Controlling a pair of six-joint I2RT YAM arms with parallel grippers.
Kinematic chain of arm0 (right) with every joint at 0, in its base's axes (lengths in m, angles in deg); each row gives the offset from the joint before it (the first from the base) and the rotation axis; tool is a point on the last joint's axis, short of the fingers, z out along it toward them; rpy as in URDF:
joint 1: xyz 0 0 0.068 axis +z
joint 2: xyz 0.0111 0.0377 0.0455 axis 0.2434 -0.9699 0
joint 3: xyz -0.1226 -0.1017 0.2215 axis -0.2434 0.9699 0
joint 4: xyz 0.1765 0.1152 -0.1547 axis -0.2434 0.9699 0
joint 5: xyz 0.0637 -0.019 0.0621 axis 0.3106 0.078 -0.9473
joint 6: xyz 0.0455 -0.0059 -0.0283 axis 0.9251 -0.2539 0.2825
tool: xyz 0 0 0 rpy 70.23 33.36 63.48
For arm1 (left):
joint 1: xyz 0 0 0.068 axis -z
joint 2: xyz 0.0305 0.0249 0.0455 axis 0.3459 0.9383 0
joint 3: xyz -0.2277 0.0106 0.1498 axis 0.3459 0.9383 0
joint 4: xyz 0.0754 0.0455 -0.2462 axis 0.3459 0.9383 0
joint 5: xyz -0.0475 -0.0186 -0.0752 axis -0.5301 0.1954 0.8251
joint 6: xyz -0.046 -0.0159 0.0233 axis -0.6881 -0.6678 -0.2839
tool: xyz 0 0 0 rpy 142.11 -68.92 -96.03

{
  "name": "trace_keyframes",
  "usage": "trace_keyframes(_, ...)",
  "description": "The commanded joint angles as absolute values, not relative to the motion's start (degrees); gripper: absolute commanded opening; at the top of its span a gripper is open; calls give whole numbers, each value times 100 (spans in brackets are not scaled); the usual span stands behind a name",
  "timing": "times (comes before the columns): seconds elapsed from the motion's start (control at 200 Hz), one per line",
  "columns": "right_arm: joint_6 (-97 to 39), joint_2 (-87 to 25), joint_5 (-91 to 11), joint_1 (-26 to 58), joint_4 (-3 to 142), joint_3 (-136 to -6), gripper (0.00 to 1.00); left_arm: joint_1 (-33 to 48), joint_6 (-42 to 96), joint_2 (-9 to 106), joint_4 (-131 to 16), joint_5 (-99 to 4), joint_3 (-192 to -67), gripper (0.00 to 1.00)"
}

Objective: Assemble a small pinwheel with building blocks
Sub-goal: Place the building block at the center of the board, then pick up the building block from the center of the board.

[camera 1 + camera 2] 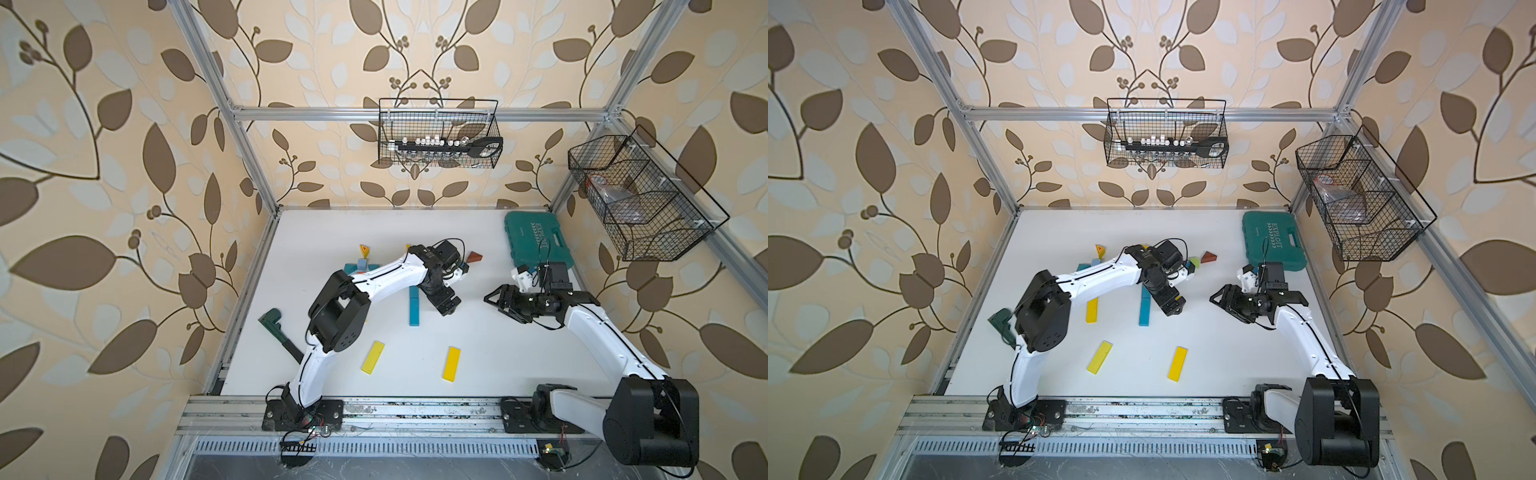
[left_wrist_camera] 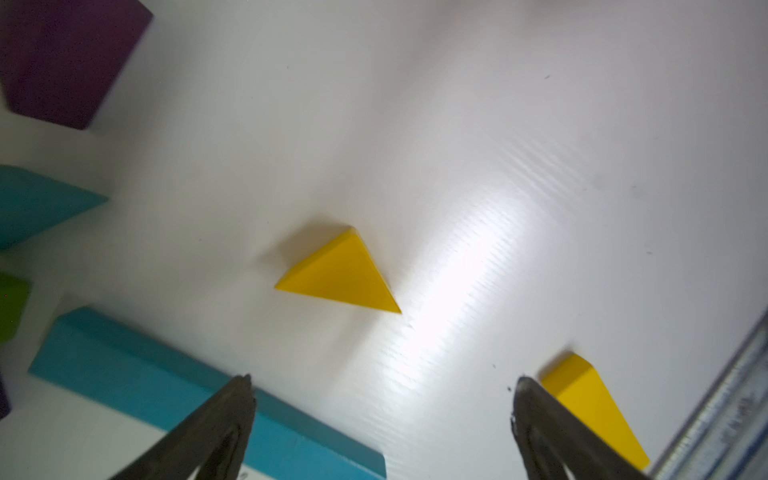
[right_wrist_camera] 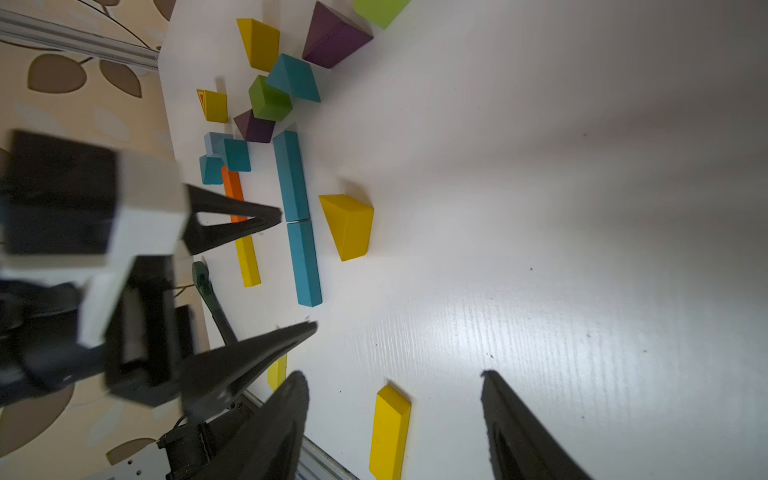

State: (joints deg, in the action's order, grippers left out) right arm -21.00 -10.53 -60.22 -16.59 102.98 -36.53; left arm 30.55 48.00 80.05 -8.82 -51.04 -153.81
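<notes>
Blade-placing step, I judge: the yellow triangular wooden wedge (image 3: 349, 226) lies just beside the 2 end-to-end blue flat bars (image 3: 291, 178). The left gripper (image 2: 382, 382) has its jaws spread and empty; the right gripper (image 3: 390, 374) likewise. Next: grasp another wedge.

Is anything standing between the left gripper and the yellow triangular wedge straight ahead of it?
Nothing visible. In the left wrist view the left gripper is open, and only bare table lies between its fingertips and the yellow wedge. The blue bar lies off to the side, by one finger.

The wedge (image 2: 345, 276) is yellow, the bar (image 2: 166, 395) teal, the cube (image 3: 269, 99) green, the wallpaper (image 1: 104, 124) beige with brown leaves.
</notes>
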Motion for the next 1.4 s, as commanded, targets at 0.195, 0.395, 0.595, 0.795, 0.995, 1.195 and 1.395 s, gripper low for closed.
trace_keyframes(0.195, -2525, -1885, -4024, 435, 10087, -4495, 69, 2899, 2467, 4407, -1564, -7062, -13174, 99)
trace_keyframes(0.395, -2828, -3138, -3085, 1447, 10286, -5156, 66, 1797, 1426, 3208, -803, -7291, -12188, 99)
trace_keyframes(0.595, -2997, -3947, -2538, 1843, 10348, -5625, 60, 1405, 1339, 3027, -286, -7524, -12021, 99)
trace_keyframes(0.795, -3083, -4577, -2118, 1961, 10463, -6073, 58, 1378, 1443, 3224, -159, -7650, -12087, 99)
trace_keyframes(0.995, -3143, -5044, -1936, 1959, 10497, -6409, 54, 1369, 1510, 3227, -65, -7826, -12041, 99)
trace_keyframes(1.195, -3161, -5296, -2043, 1960, 10448, -6601, 44, 1360, 1571, 3178, -52, -7890, -11995, 99)
trace_keyframes(1.395, -3160, -5390, -2050, 1959, 10480, -6679, 37, 1354, 1599, 3116, -54, -7934, -11968, 99)
